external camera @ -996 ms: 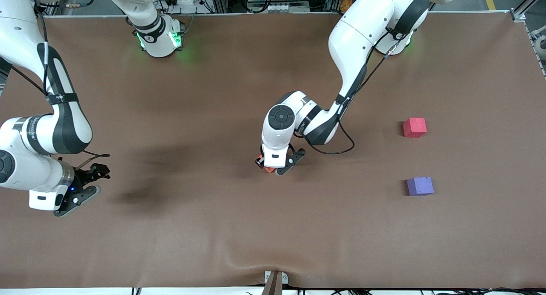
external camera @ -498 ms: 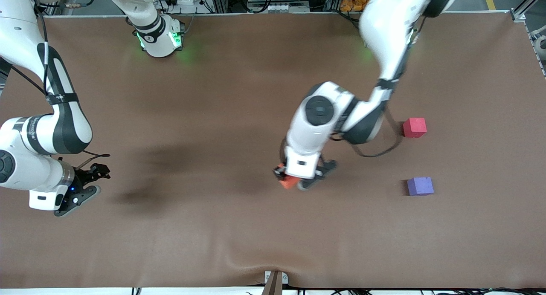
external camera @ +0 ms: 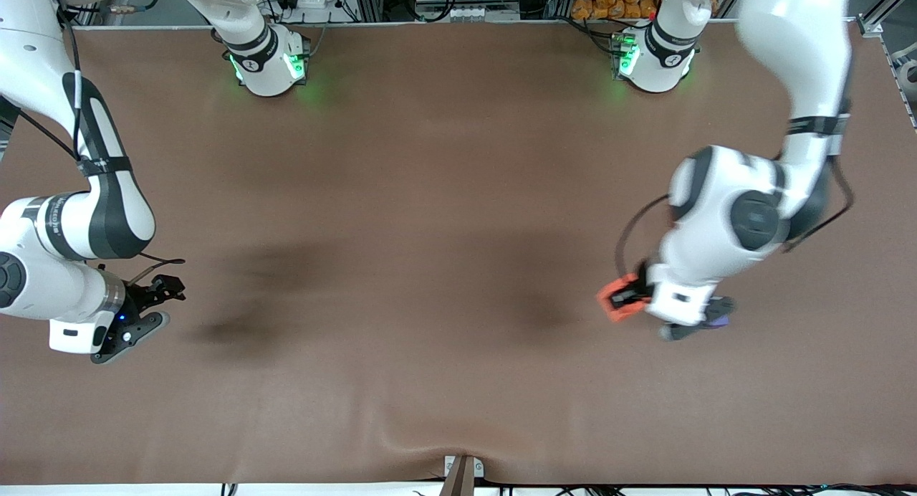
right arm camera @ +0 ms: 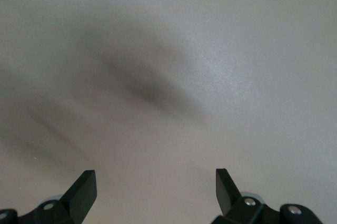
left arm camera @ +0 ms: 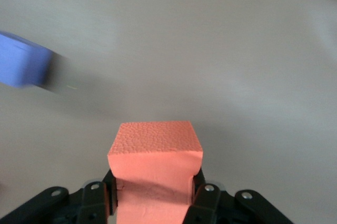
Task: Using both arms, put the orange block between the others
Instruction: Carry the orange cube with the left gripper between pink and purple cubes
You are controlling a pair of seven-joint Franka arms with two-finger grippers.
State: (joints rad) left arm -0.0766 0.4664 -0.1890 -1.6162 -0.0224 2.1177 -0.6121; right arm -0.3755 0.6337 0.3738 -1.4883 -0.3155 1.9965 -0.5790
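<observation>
Now the left gripper (external camera: pixel 625 300) pinches the orange block (external camera: pixel 616 300) above the counter (external camera: pixel 430 195) and could bump the purple block (left arm camera: pixel 23 66); the right gripper (right arm camera: pixel 155 190) waits, spread.

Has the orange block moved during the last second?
Yes. Held by the left gripper, the orange block moved toward the left arm's end of the table, near the purple cube.

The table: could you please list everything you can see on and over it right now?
orange block: one, orange, held up over the table near the purple block.
purple block: one, purple, on the table toward the left arm's end.
table: one, brown cover.
left gripper: one, black, jaws shut on the orange block.
right gripper: one, black, jaws open, waiting over the right arm's end of the table.
</observation>
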